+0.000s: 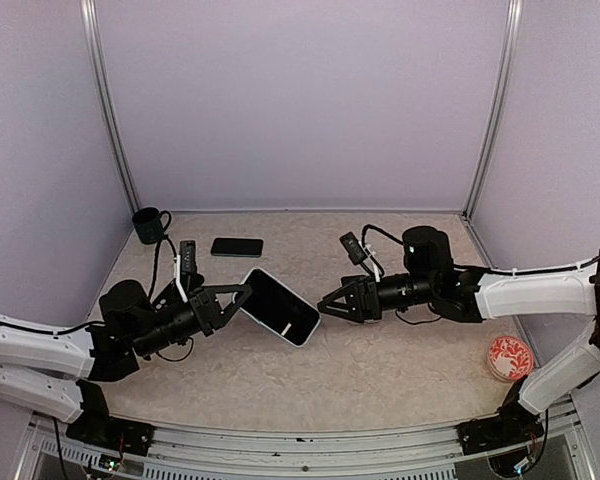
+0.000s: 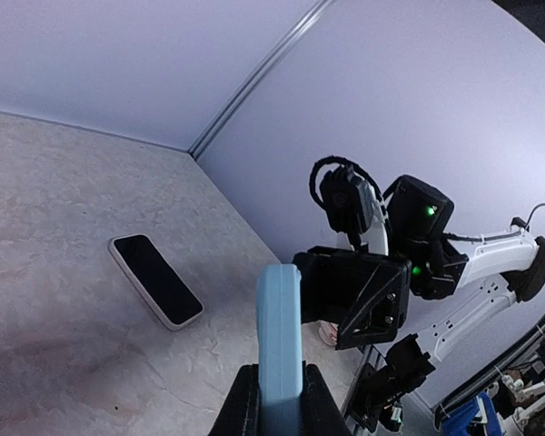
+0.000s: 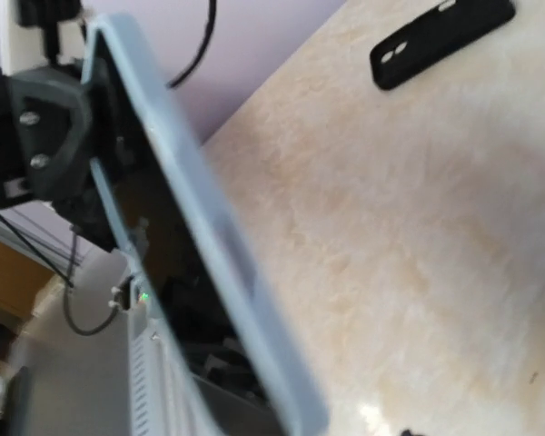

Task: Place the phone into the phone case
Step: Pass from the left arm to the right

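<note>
Pale-blue slim rectangular phone, glossy black face showing, is clamped at its 9 o'clock edge by left gripper [image 1: 234,300], held above the mottled beige table [image 1: 380,370]. Right gripper [image 1: 328,304] sits just off its 3 o'clock end, fingers spread, holding nothing. Farther back, 12 o'clock: flat black phone [image 1: 237,247] case, dark mug [image 1: 150,225].

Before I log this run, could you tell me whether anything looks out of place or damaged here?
Nothing looks spilled or damaged. The light blue phone is tilted above the table, clamped by the left pincer, the right pincer at its other end, which suits handling. The dark phone case lies flat behind it.
</note>
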`<control>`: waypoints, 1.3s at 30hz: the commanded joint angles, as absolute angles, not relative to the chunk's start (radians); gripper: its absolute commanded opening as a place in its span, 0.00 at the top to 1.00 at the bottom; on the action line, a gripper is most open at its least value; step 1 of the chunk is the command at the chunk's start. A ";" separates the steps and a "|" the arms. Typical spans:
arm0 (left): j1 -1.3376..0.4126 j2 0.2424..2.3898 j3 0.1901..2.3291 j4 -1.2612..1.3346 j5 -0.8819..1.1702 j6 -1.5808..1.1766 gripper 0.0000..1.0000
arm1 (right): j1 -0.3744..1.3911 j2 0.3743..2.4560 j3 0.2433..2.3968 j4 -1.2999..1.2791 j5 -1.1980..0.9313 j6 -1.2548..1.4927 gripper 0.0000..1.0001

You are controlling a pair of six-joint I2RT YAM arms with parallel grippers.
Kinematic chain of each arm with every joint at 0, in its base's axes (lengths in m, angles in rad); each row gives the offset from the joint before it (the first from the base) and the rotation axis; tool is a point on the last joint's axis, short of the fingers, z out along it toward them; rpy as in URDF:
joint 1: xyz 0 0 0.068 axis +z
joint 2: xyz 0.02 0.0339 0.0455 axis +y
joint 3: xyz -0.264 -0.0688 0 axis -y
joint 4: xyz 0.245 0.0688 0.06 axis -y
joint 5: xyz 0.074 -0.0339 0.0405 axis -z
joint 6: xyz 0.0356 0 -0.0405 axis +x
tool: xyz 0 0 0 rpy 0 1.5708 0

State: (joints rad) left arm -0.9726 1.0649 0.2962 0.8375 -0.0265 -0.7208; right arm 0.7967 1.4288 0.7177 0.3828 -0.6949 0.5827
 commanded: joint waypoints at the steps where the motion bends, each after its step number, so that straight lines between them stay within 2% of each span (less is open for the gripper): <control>1: -0.953 1.095 0.426 0.800 0.181 -0.683 1.00 | 0.806 1.418 0.860 0.110 -0.676 0.345 0.42; 5: -0.942 1.145 0.490 0.740 0.298 -0.665 1.00 | 0.807 1.453 0.911 0.042 -0.732 0.263 0.42; 11: -0.939 1.223 0.564 0.695 0.444 -0.657 1.00 | 0.822 1.474 0.881 0.115 -0.897 0.246 0.44; 13: -0.939 1.235 0.571 0.687 0.463 -0.653 1.00 | 0.825 1.475 0.869 0.133 -0.936 0.251 0.49; 15: -0.939 1.244 0.577 0.682 0.476 -0.647 1.00 | 0.825 1.477 0.860 0.141 -0.971 0.253 0.60; 17: -0.939 1.249 0.581 0.678 0.489 -0.642 1.00 | 0.825 1.478 0.847 0.152 -1.020 0.261 0.66; 20: -0.939 1.255 0.590 0.667 0.506 -0.634 1.00 | 0.826 1.485 0.836 0.158 -1.080 0.271 0.70; 29: -0.937 1.270 0.613 0.644 0.526 -0.621 1.00 | 0.852 1.511 0.837 0.135 -1.062 0.261 0.73; 31: -0.937 1.272 0.616 0.643 0.528 -0.620 1.00 | 0.862 1.522 0.843 0.133 -1.064 0.258 0.80; 35: -0.937 1.275 0.614 0.639 0.527 -0.618 1.00 | 0.871 1.536 0.845 0.133 -1.075 0.256 1.00; 39: -0.933 1.278 0.611 0.634 0.523 -0.619 1.00 | 0.871 1.543 0.841 0.143 -1.098 0.263 1.00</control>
